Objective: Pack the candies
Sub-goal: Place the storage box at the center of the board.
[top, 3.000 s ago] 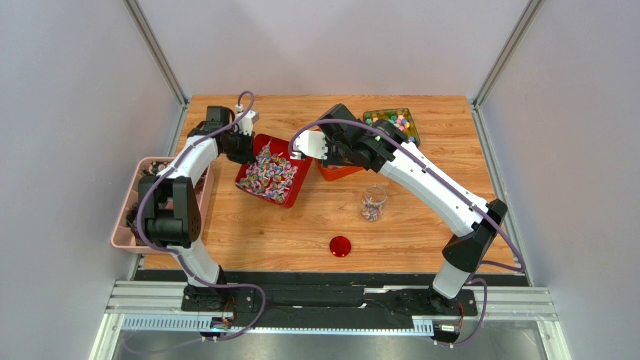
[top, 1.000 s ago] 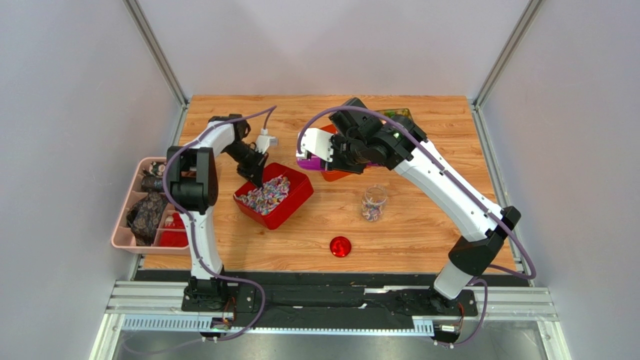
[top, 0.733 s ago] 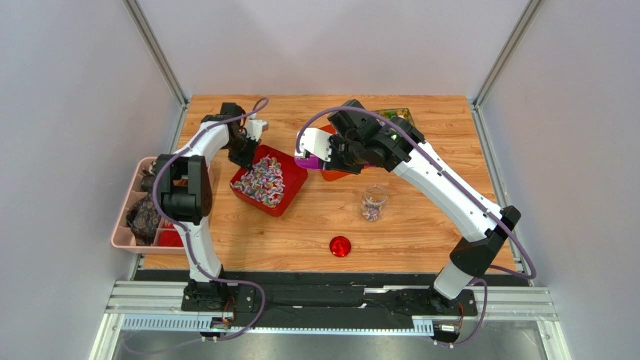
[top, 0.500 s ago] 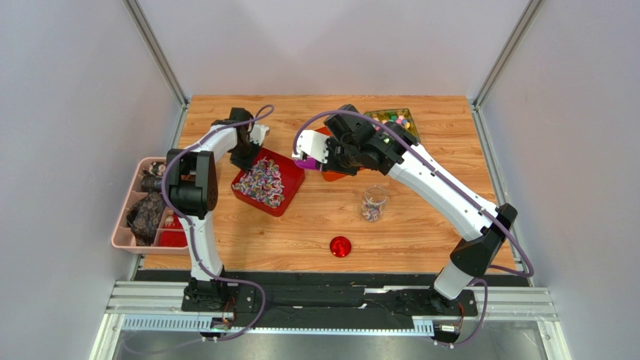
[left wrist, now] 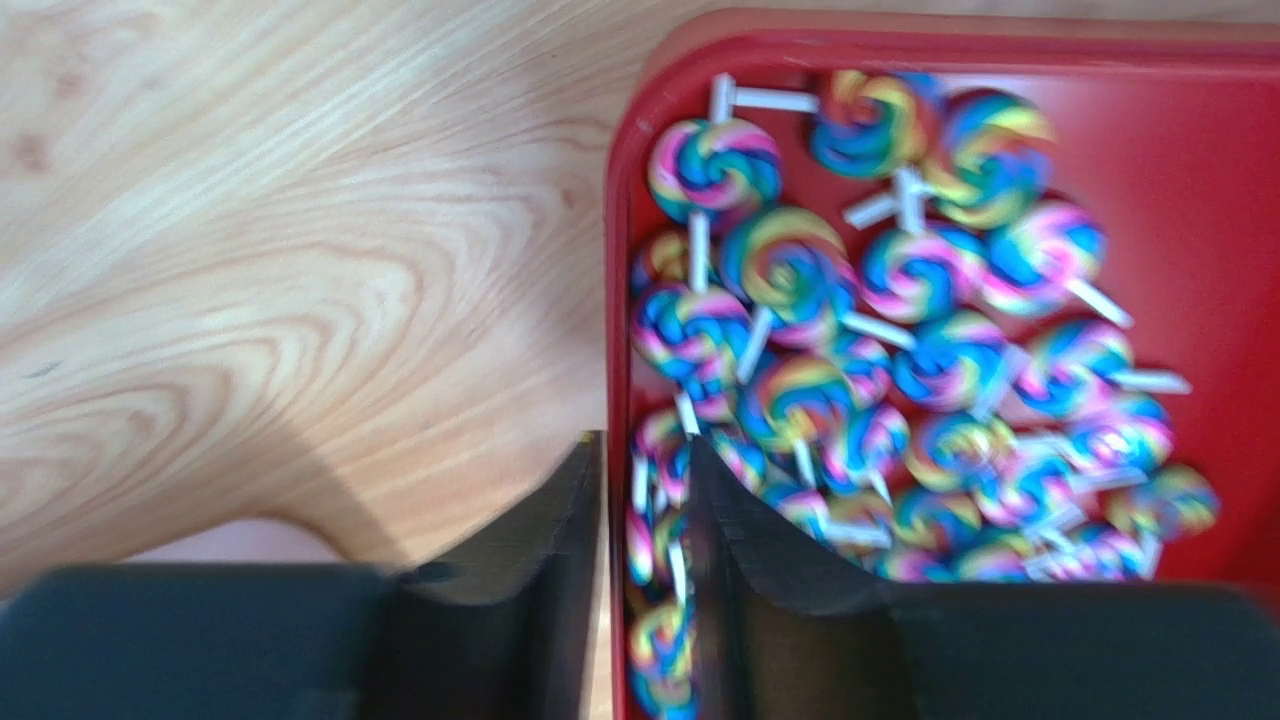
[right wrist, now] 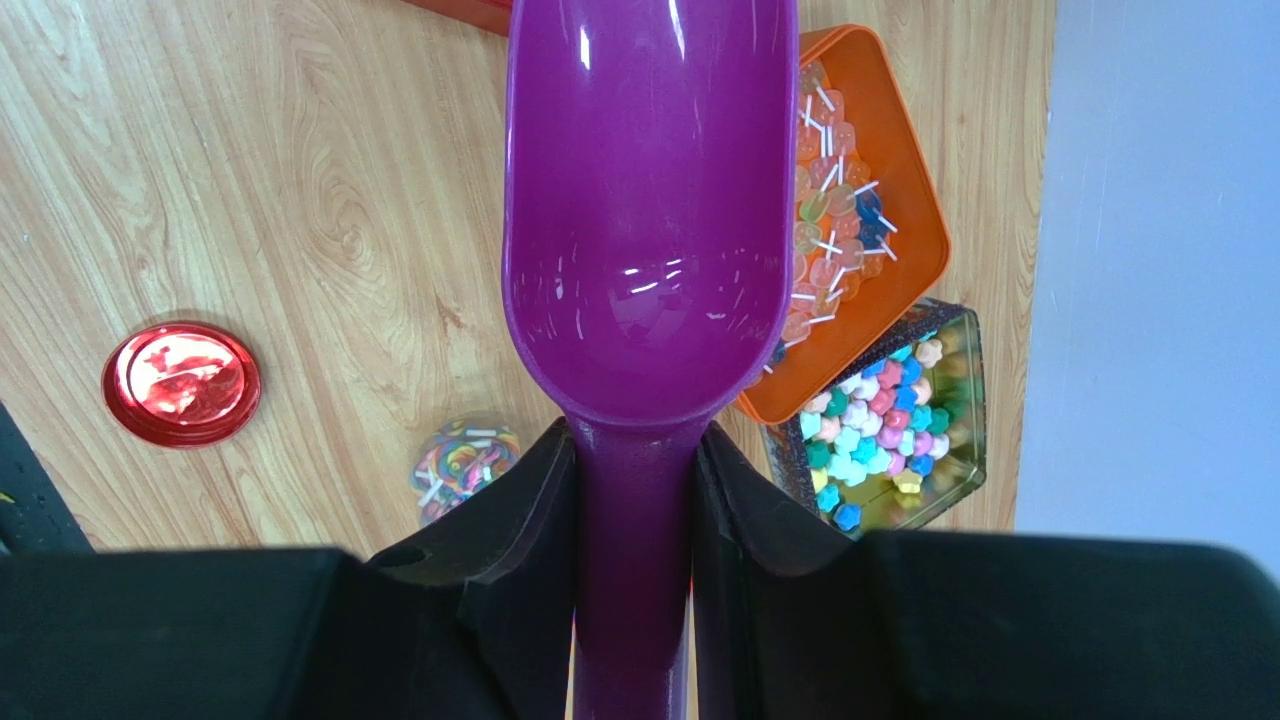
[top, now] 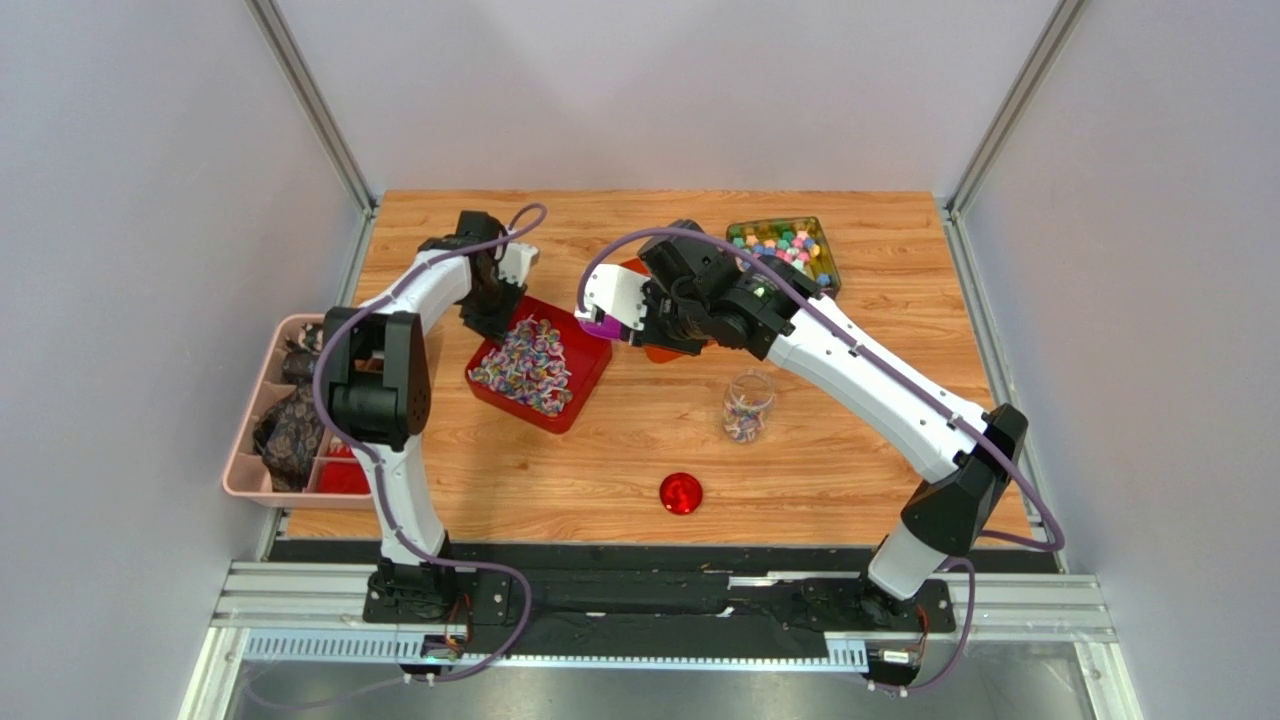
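No legible text, label, brand, number or sign anywhere. Checked candies (left wrist: 842,375), red tray (top: 592,354), purple scoop (right wrist: 649,225), red lid (top: 681,492), jar (top: 747,405): nothing readable at this sharpness.

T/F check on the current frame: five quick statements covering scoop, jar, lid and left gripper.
1. The right gripper grips a purple scoop by its handle. True.
2. The scoop is loaded. False: its bowl is empty.
3. The red lid sits on the jar. False: it lies on the table, apart from the open jar.
4. The jar holds some candies. True.
5. The left gripper hangs over bare wood. False: it straddles the rim of the red tray.
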